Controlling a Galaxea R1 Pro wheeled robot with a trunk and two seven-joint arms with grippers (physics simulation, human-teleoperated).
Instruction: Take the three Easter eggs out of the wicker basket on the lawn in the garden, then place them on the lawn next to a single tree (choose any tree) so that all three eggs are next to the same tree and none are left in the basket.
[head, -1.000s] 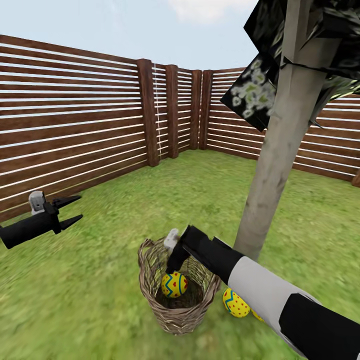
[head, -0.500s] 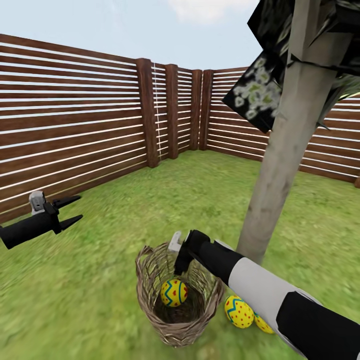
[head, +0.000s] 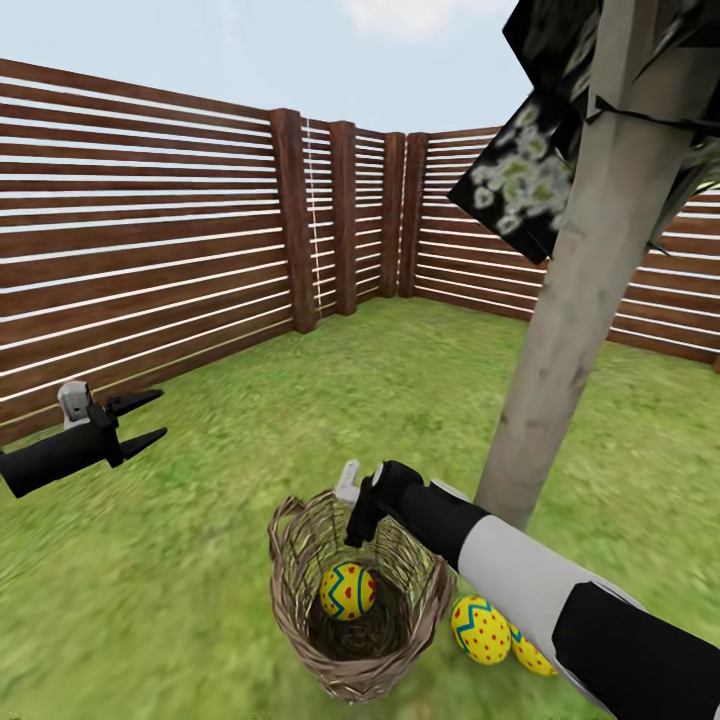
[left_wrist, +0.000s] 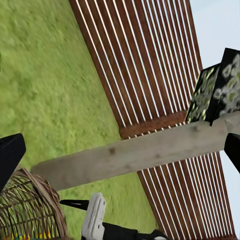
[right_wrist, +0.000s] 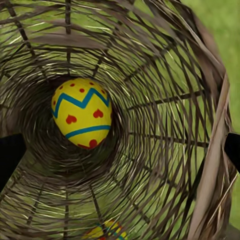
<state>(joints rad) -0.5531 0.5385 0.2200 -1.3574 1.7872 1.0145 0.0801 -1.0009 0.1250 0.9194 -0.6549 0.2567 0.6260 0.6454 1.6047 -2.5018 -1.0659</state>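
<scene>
The wicker basket (head: 345, 625) stands on the lawn (head: 200, 560) at the foot of the tree (head: 570, 330). One yellow Easter egg (head: 347, 590) lies at its bottom, plainly seen in the right wrist view as the egg (right_wrist: 82, 112) ringed by the basket wall (right_wrist: 165, 75). Two more eggs lie on the grass between basket and trunk, one egg (head: 480, 630) in front and the other egg (head: 532, 657) partly behind my right arm. My right gripper (head: 358, 525) hangs open over the basket's mouth, above the egg and apart from it. My left gripper (head: 140, 422) is open and empty, far to the left.
The reddish-brown slat fence (head: 150, 260) closes the garden at the left and back. Dark foliage (head: 530, 180) hangs low beside the trunk. In the left wrist view the trunk (left_wrist: 150, 150) crosses in front of the fence, with the basket (left_wrist: 27, 210) nearby.
My right gripper has risen from the egg in the basket and now stands higher above it, empty. The whole view has shifted slightly. The left arm is unchanged.
</scene>
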